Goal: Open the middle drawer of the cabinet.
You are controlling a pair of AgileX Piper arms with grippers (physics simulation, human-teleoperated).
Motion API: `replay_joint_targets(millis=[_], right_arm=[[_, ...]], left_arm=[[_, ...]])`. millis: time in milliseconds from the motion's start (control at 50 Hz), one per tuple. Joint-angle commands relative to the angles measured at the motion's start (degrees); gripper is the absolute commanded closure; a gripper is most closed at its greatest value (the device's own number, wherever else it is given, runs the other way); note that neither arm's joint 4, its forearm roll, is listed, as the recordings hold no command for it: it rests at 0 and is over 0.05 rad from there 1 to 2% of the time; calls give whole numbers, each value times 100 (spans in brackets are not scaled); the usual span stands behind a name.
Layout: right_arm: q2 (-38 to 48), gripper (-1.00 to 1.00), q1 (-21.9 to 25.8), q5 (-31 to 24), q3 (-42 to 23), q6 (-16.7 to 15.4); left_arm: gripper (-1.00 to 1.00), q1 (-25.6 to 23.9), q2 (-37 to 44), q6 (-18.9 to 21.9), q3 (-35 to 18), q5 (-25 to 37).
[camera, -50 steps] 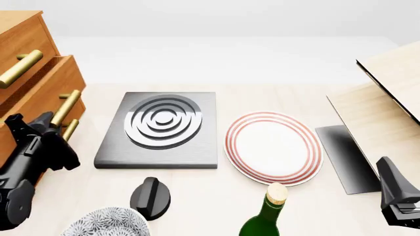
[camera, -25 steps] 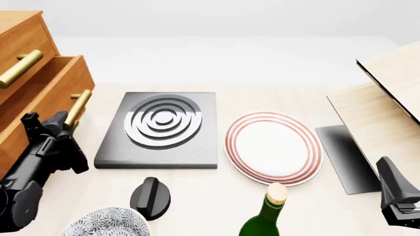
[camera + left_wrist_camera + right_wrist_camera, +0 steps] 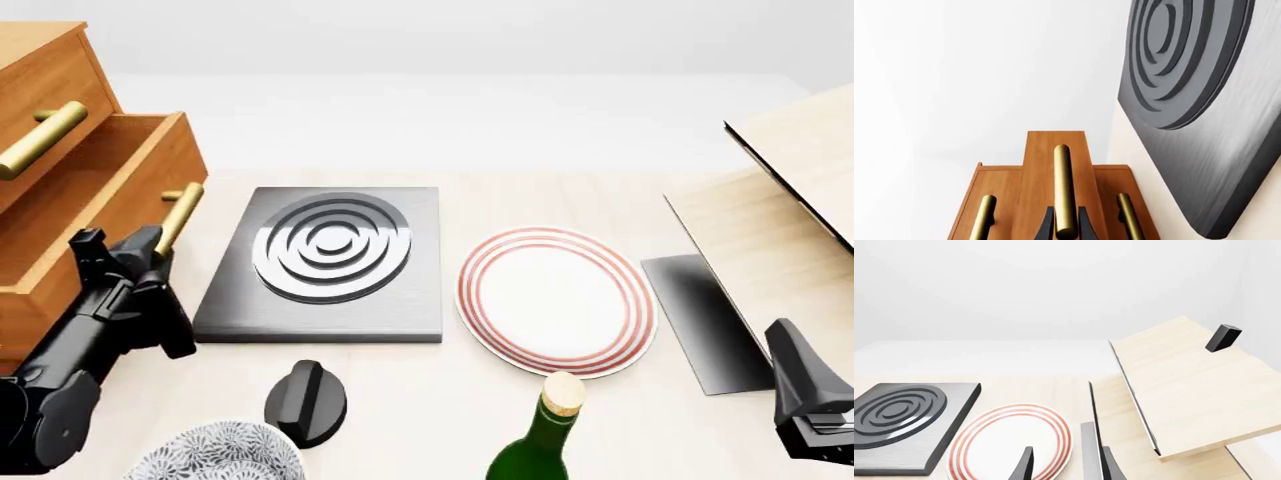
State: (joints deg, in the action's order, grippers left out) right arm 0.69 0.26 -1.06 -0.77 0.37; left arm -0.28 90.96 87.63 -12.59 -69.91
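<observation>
The cabinet (image 3: 40, 70) stands at the table's left edge, orange-brown wood with brass bar handles. Its middle drawer (image 3: 114, 175) is pulled well out, and the hollow inside shows from above. My left gripper (image 3: 147, 248) is shut on the lower end of that drawer's brass handle (image 3: 180, 215). In the left wrist view the same handle (image 3: 1063, 190) runs between my two black fingertips (image 3: 1047, 227), with the other drawers' handles on either side. My right gripper (image 3: 805, 400) rests low at the front right, open and holding nothing; its fingers (image 3: 1025, 465) are spread apart.
A grey slab with raised rings (image 3: 327, 260) lies just right of the drawer. Right of it sits a red-rimmed plate (image 3: 558, 300). A black knob (image 3: 307, 400), a patterned bowl (image 3: 214, 455) and a green bottle (image 3: 541, 440) line the front edge. A pale wooden box (image 3: 787, 200) stands at right.
My left gripper has moved right and toward the front with the handle in it, and the middle drawer has slid further out of the cabinet. The right arm has stayed still.
</observation>
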Motion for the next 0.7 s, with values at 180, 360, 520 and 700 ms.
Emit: replay_joint_targets(millis=[180,360,520,700], right_arm=[[-8,-100,12,25,20,-14],[-7,-100,13,25,20,-14],[-8,-100,13,25,20,-14],[-9,-100,12,25,20,-14]], left_arm=[[100,-317,264,36,-45,1],[-100,-314,319,132,-81,1],[-100,-363,313,195,-101,1],[-100,-457,273,272,-136,1]])
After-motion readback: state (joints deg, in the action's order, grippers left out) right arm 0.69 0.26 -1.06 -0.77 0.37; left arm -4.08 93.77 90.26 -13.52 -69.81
